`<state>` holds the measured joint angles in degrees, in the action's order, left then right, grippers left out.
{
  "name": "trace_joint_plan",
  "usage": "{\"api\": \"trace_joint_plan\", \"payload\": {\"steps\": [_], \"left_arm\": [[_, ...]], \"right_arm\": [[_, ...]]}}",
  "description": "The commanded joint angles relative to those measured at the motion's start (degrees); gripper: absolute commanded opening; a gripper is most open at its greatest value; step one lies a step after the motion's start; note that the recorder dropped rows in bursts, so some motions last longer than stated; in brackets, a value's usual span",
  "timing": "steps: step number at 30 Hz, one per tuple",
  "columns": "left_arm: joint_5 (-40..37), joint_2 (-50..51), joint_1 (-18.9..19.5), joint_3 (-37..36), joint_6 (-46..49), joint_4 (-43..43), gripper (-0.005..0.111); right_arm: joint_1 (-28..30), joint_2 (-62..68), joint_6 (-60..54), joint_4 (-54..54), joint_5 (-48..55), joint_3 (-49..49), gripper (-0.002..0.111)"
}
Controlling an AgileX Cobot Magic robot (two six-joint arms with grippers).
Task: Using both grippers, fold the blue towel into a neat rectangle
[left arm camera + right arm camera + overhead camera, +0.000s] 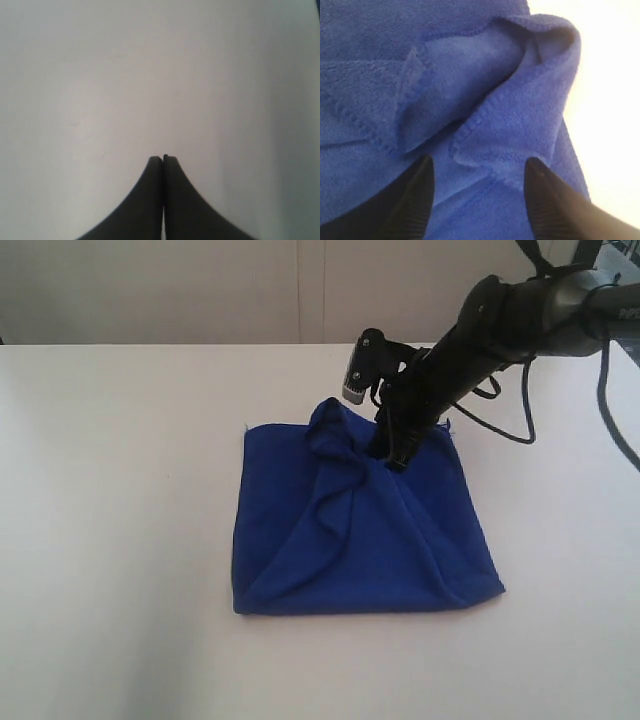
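Exterior view: you have one blue towel [360, 540] lying on the white table [120, 490], folded into a rough square with one raised, bunched fold at its far edge. One arm [500, 325] shows here, entering from the right. Its right gripper [395, 455] points down onto the towel just beside that bunched fold. Black cables loop off the arm.

Left wrist view: the left gripper [163, 159] has its two fingers pressed together, holding nothing. Only bare table [150, 75] lies under it.

Right wrist view: the right gripper [479, 170] has its two fingers [417, 195] spread wide and clamps nothing. The towel [485, 100] fills most of this view, with a stitched hem and a rolled fold just past the fingertips.
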<state>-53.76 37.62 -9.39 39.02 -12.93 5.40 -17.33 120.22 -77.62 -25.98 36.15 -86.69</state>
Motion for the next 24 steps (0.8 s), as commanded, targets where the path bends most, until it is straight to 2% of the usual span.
{"api": "trace_joint_plan", "payload": {"steps": [1, 11, 20, 21, 23, 24], "left_arm": [[-0.74, -0.38, 0.07, -0.3, -0.13, -0.26, 0.0], [-0.74, -0.38, 0.07, -0.3, -0.13, -0.26, 0.0], [-0.74, -0.38, 0.07, -0.3, -0.13, -0.26, 0.0], [-0.74, -0.38, 0.07, -0.3, -0.13, -0.26, 0.0], [-0.74, -0.38, 0.07, -0.3, -0.13, -0.26, 0.0], [-0.74, -0.38, 0.07, -0.3, -0.13, -0.26, 0.0]], "right_arm": [[-1.03, 1.79, -2.19, -0.29, -1.43, 0.09, 0.052], [-1.03, 2.5, -2.07, -1.09, -5.66, 0.09, 0.05], [-1.03, 2.52, -2.07, -0.96, -7.6, 0.09, 0.008], [-0.93, 2.14, -1.54, -0.69, -7.72, 0.09, 0.0], [-0.93, 0.49, 0.03, -0.69, -7.56, 0.09, 0.0], [-0.93, -0.9, 4.33, -0.43, -7.4, 0.09, 0.0]]}}
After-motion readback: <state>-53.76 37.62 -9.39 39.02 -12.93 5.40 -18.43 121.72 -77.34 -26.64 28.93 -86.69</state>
